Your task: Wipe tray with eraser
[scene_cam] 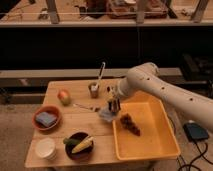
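Camera view: pincer (114, 103) closed on eraser (109, 113), at tray (159, 131) rim, above table (80, 122).

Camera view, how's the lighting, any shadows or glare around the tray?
Camera view: warm, dim orange light, background beyond the table nearly black. Camera view: no glare on the tray; the white arm is brightest, and the gripper, shut on the eraser, hangs by the tray's far corner nearest the cup.
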Tool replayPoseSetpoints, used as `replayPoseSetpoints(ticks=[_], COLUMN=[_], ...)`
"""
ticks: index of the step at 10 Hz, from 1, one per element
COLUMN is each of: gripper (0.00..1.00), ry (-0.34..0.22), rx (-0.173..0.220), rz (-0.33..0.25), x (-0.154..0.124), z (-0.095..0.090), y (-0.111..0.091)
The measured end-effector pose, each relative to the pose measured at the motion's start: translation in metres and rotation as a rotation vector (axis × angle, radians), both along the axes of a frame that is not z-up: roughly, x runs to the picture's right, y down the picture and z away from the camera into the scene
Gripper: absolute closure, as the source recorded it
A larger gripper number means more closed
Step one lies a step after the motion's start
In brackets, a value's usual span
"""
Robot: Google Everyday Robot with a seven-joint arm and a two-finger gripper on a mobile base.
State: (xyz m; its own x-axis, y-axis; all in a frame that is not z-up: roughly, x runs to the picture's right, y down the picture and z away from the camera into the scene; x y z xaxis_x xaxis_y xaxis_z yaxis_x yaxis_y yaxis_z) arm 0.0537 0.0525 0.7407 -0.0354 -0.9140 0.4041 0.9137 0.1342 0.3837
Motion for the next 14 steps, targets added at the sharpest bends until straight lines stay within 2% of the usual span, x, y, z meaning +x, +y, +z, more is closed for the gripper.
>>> replayPoseSetpoints(ticks=[2, 4, 8, 10, 11, 14], gripper=[0.99, 0.99, 0.99, 0.99, 0.99, 0.99], ry=[0.033, 0.089, 0.236, 0.284, 0.291, 0.274], rx=[-0.026, -0.050, -0.098, -0.151, -0.178, -0.279], rz=[0.033, 0.046, -0.008, 0.007, 0.027, 0.085], x=[0.020, 0.039, 0.061, 0.078, 0.085, 0.089], z=[0.004, -0.001, -0.013, -0.013, -0.013, -0.001], y=[0.012, 0.024, 0.049, 0.076, 0.090, 0.150])
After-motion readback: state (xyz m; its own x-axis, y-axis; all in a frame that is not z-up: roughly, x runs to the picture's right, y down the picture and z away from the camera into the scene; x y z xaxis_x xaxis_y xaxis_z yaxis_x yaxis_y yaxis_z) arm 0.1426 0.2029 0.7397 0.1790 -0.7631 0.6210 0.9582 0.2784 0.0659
